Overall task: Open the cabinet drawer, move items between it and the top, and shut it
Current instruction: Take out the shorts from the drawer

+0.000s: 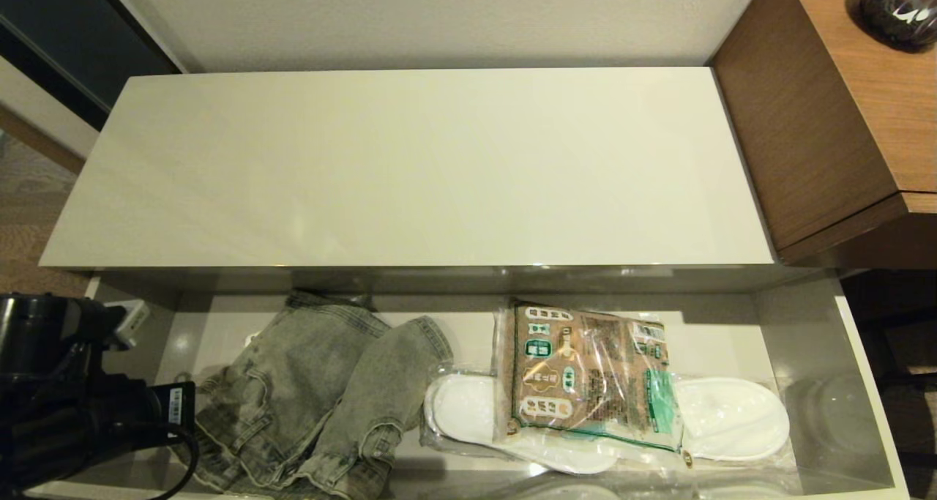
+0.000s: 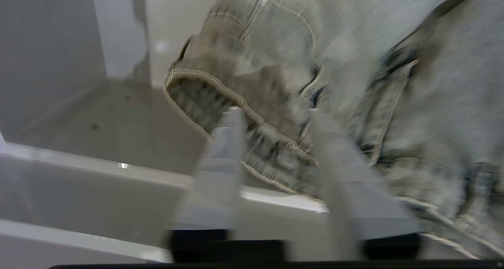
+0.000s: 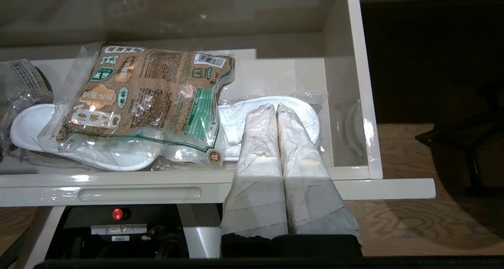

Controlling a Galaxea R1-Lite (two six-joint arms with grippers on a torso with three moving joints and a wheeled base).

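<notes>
Cabinet drawer (image 1: 867,383) pulled open, glossy grey-beige, shallow, long axis running left-right under the top (image 1: 410,167), a flat glossy cream panel. Inside at left: folded jeans (image 1: 315,397), faded grey denim, rumpled, stitched hems. Right of them the clear crinkly packet (image 1: 585,375), brown contents, green-white labels, long axis left-right, lying on plastic-wrapped white slippers (image 1: 732,419). Left gripper (image 2: 275,119) at the drawer's left end, fingers apart over the jeans' waistband. Right gripper (image 3: 277,111), tape-wrapped fingers pressed together, above the drawer front, tips over the slippers. Wood-grain desk (image 1: 842,105) at right.
</notes>
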